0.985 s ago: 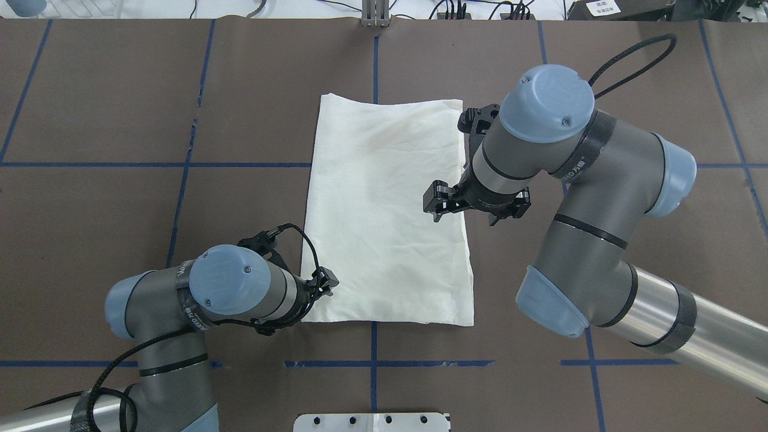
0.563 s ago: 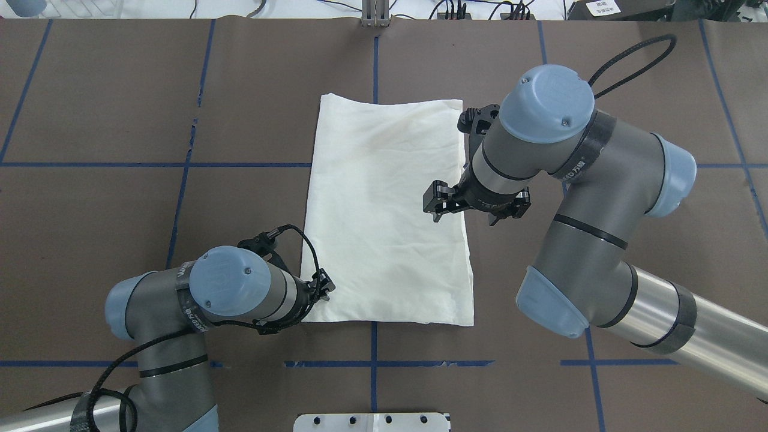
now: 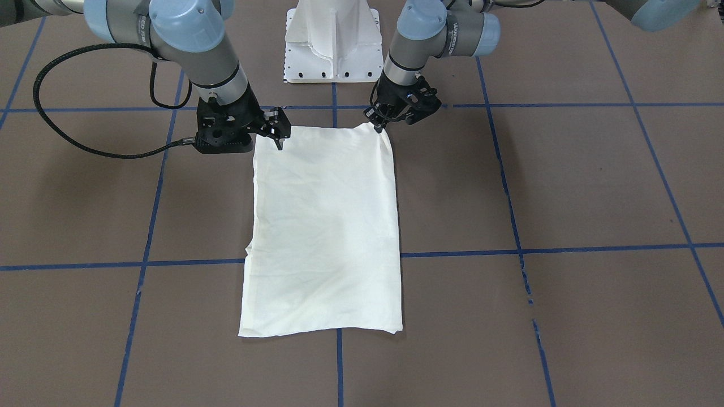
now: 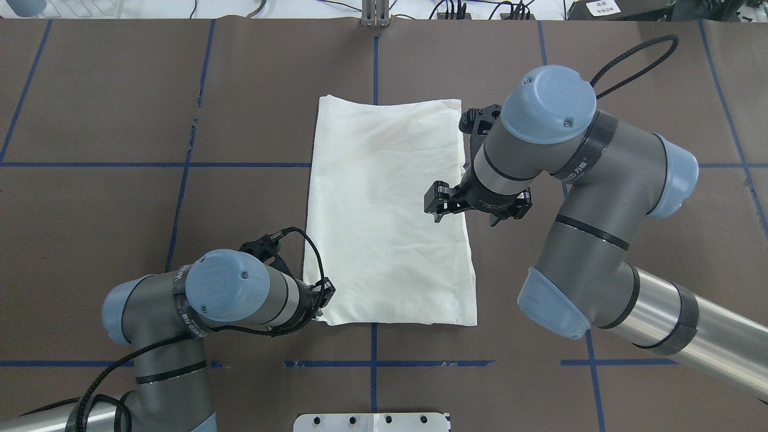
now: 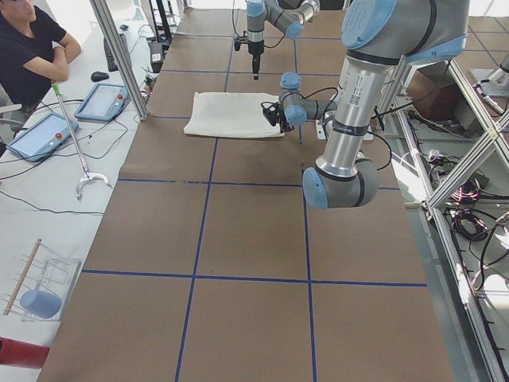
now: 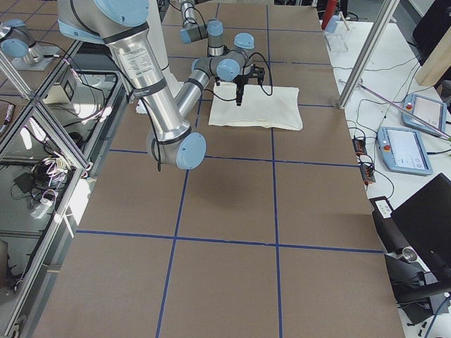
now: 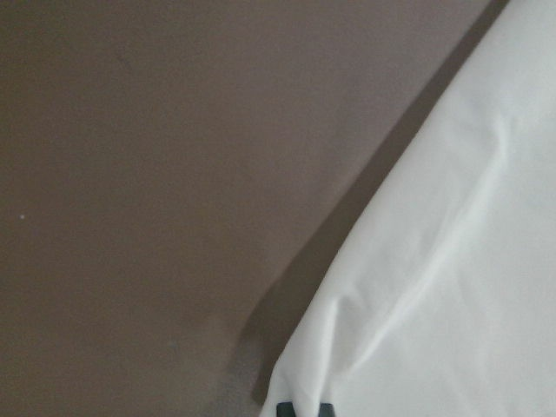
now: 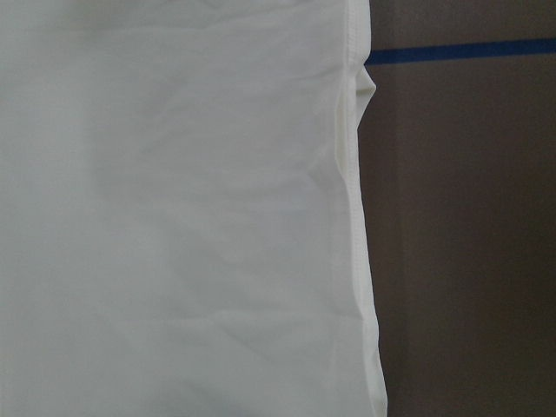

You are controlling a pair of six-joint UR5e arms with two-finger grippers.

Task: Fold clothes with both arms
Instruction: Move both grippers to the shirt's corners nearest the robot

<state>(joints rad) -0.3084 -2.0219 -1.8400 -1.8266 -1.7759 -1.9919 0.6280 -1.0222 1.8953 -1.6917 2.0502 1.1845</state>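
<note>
Though overhead hides it, front shows left pincer (image 3: 378, 124) pinching shirt (image 3: 322, 226); right pincer (image 3: 279, 138) unclear.

The left arm (image 4: 234, 295) lies low at the near left, its left gripper (image 4: 324, 294) pinched on the shirt's (image 4: 384, 204) corner. The right arm (image 4: 600, 180) arches high, its right gripper (image 4: 436, 213) pointing straight down, fingers apart.

There is wide room on the brown surface (image 4: 120, 210) left and right of the shirt (image 4: 384, 198). The left hand (image 4: 324, 295) pinches its near left corner. The right hand (image 4: 437, 213) hangs over its right edge, blocking that side.
</note>
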